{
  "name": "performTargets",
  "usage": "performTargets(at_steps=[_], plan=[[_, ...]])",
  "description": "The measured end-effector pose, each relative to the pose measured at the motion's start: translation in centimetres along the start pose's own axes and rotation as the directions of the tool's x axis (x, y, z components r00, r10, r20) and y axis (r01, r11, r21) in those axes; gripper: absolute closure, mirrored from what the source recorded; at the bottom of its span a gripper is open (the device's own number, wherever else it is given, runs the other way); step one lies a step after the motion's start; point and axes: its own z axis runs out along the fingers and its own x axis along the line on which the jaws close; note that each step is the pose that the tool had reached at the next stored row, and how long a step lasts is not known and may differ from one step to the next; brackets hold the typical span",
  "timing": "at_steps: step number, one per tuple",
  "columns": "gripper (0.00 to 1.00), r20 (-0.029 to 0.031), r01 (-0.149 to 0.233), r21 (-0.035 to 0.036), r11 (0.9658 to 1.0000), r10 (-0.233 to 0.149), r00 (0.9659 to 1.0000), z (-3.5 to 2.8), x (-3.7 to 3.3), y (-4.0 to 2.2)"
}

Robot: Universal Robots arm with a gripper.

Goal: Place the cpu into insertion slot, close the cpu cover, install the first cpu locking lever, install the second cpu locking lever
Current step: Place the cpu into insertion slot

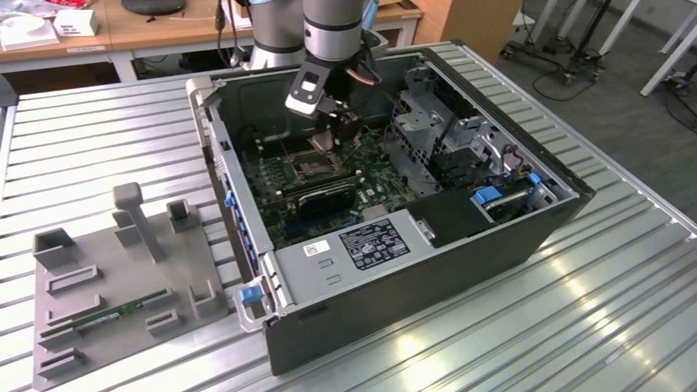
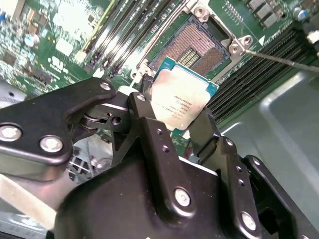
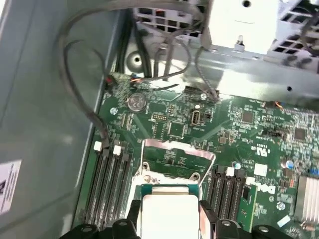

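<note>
Cpu (image 2: 183, 99) is clamped by its edges in the gripper (image 2: 175, 117), near the insertion slot (image 2: 197, 47); the cpu cover (image 3: 174, 147) stands open for it.

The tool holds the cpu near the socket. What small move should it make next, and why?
Probably ease the cpu toward the insertion slot: the tool grips it by two edges, apart from the open, empty slot, and the cpu cover stands raised.
</note>
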Motion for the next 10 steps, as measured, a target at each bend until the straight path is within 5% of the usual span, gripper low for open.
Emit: performTargets(at_steps=[4,10], plan=[[0.46,0.0059,-0.066,-0.0021,0.9978,0.066,0.9978,0.06,-0.01,-0.01],[0.46,0.0061,-0.069,-0.0022,0.9976,0.069,0.9976,0.06,0.00,-0.01]])
